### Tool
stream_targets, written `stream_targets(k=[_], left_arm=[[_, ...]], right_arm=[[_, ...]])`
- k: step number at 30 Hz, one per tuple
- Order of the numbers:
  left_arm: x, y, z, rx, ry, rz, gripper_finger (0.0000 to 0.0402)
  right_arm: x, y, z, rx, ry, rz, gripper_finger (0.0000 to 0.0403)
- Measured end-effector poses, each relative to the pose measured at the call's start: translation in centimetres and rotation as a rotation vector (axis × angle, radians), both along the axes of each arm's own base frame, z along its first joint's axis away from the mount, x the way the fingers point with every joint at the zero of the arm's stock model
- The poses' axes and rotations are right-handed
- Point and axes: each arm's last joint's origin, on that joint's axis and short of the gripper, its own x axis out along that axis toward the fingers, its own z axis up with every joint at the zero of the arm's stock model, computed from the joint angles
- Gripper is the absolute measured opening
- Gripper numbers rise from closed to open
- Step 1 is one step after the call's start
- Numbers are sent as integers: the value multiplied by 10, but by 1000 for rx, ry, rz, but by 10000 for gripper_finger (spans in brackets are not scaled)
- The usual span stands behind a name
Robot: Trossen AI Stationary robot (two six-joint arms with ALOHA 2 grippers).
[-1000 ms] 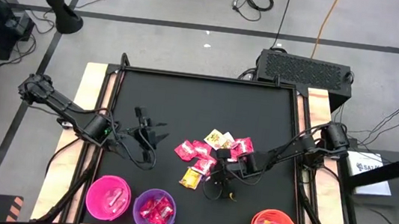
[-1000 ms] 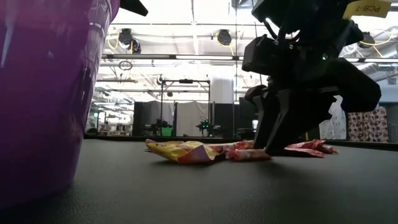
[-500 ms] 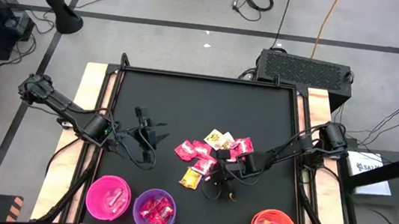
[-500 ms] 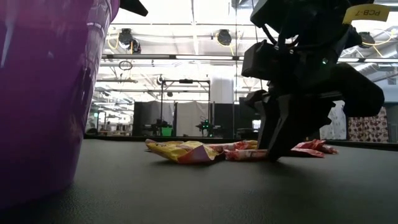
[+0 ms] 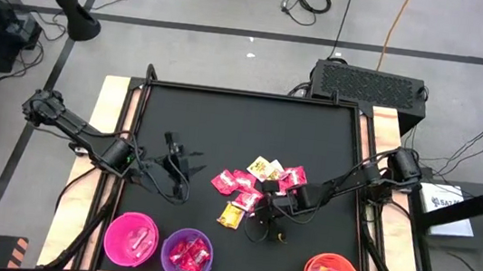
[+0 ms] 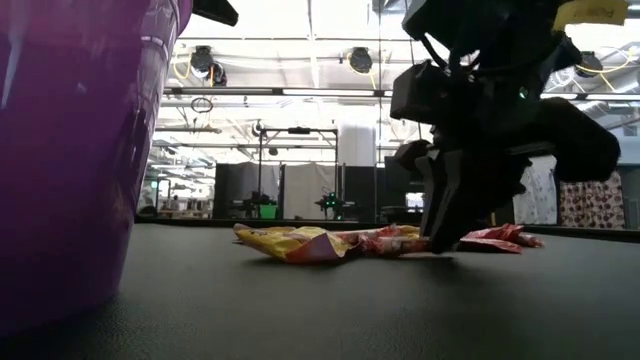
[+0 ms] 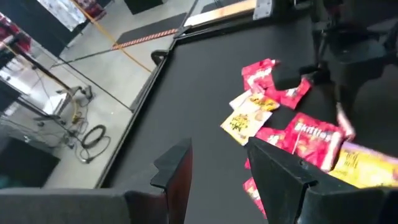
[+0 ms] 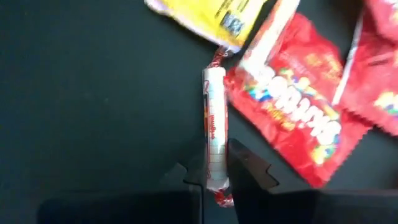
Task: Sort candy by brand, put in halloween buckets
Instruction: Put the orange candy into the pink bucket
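The right gripper (image 8: 214, 169) has its two dark fingers (image 8: 249, 171) pinched onto the near end of a slim pale roll of candy (image 8: 213, 115), whose long axis runs straight out from the fingers toward the yellow packet (image 8: 208, 15), with a red packet (image 8: 292, 118) just beside it. That roll lies at the candy pile's edge, on the side toward the orange bucket. The left gripper (image 5: 175, 157) hangs with fingers parted, well apart from the pile.
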Motion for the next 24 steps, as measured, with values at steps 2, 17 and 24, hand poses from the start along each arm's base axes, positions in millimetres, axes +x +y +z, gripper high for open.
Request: stream_targets(k=[2,17,24], left_arm=[[1,-1,2,-45,-42,16,163],[31,-19,-8,-158,-78,-197,237],[51,-26,-30,-175,-21,-237,281]], right_arm=[[4,1,12,3,-12,0,38],[31,8,105,-75,-92,17,38],[34,-1,123,-213,-119,-99,38]])
